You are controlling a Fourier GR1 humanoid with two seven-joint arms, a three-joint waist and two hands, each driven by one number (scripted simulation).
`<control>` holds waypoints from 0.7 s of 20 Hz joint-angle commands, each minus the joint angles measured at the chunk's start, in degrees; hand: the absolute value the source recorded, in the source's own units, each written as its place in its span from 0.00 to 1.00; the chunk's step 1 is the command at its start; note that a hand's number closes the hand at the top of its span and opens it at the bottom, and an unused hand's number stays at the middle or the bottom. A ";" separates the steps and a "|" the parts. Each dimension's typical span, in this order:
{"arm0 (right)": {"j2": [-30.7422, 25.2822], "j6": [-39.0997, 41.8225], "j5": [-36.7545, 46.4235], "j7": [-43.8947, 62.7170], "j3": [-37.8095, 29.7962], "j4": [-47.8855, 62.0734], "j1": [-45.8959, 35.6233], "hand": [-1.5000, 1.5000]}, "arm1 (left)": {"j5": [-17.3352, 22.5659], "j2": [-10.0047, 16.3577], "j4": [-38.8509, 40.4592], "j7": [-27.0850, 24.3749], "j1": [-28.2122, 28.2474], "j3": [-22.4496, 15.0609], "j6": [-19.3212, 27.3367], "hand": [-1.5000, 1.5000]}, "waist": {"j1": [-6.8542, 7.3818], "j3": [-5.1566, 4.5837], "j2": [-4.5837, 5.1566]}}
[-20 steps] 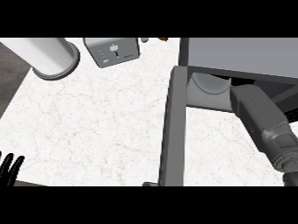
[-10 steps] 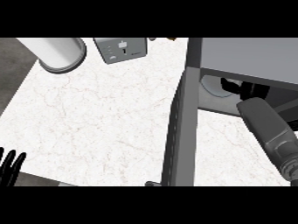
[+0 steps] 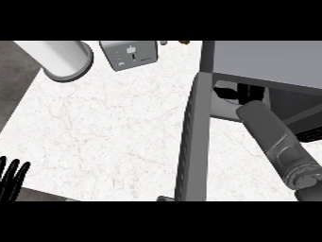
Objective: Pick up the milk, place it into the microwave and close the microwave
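so the microwave point(image 3: 275, 61) sits at the right end of the bench point(image 3: 100, 132) with its door point(image 3: 195, 142) swung wide open, seen edge-on and running down toward the near side of the bench. the right forearm point(image 3: 275, 142) goes past the door's inner face and into the cavity, and the right hand point(image 3: 245, 90) is only a few black shapes in the shadow under the microwave's top. honestly i can't tell whether it has hold of anything in there. the milk isn't in plain sight anywhere on the bench, so my guess is it's inside the cavity, hidden by the hand or the top panel, which would fit the arm being pushed in that deep. the left hand point(image 3: 3, 182) is parked at the lower left corner, fingers point(image 3: 13, 172) straight and pointing up, holding nothing, well apart from the door. makes sense to keep it out of the way while the other arm works. further back there's a big white cylinder point(image 3: 62, 59) and a small grey box with a lever point(image 3: 128, 54), both well clear of the door's swing. i'd say we're at the placing step. the arm has to come out past that door before it can be shut, and the door sits right beside the forearm, so that's the bit to watch.
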 commanded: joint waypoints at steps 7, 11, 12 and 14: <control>2.63 11.44 -3.04 -2.46 -3.02 -3.40 -0.89 0.00 | -0.25 0.05 0.54 -0.42 -0.91 0.35 0.05 0.00 | -1.89 0.22 -0.38; 4.76 13.78 -6.61 -6.01 -6.63 -6.31 1.20 0.00 | -1.68 -0.78 0.17 -1.89 1.94 0.00 -0.63 0.00 | -2.75 0.17 -1.24; 4.21 16.23 -6.89 -8.40 -6.91 -7.31 1.98 0.00 | -0.78 -0.62 0.29 -1.56 0.70 0.31 -0.38 0.00 | -3.71 0.17 -1.31; 5.62 17.55 -9.36 -9.61 -9.41 -8.39 2.93 0.00 | -0.23 0.31 0.09 -2.01 2.19 0.96 -1.81 0.00 | -3.74 0.15 -1.54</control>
